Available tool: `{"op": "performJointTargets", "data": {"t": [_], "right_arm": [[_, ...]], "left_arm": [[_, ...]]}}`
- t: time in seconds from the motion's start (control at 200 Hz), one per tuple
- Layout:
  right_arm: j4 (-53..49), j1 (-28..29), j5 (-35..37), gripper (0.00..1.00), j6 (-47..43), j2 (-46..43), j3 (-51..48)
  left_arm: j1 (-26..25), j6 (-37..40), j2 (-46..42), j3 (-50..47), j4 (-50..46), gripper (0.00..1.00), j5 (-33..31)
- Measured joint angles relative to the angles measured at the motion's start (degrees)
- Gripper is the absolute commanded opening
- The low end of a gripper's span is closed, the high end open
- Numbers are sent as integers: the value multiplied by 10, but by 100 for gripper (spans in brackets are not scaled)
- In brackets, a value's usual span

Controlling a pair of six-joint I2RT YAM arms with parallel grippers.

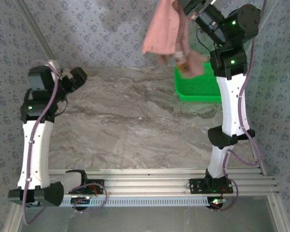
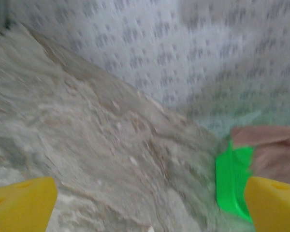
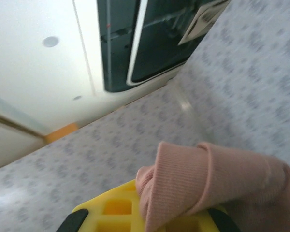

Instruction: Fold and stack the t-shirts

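The salmon-pink t-shirt [image 1: 168, 34] hangs bunched in the air over the back right of the table, its lower end dangling just above the green basket [image 1: 199, 91]. My right gripper [image 1: 182, 6] is raised high at the top of the top view and is shut on the shirt's upper edge. In the right wrist view, ribbed pink cloth [image 3: 217, 176] is pinched between the yellow fingers of that gripper [image 3: 147, 215], which points up at the ceiling. My left gripper [image 1: 80, 75] hovers at the back left of the table, open and holding nothing. Its yellow fingers [image 2: 20, 204] stand wide apart.
The marble table top [image 1: 130, 125] lies bare between the arms. The green basket [image 2: 232, 182] and the hanging shirt [image 2: 273, 152] are off to the right in the blurred left wrist view. Patterned walls close in the back and sides. An aluminium rail [image 1: 150, 176] runs along the near edge.
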Motion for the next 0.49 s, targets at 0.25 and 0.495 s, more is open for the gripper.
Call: {"op": "performJointTargets", "data": {"t": [0.25,0.495], "right_arm": [[-31,53,-56,0,26,-11,-54],[-101,56,-15,0,-34,-123,-419]], "left_arm": [[9,9,-23,61,-33,100,-39],[6,9,-75,-68,-22,100,-8]]}}
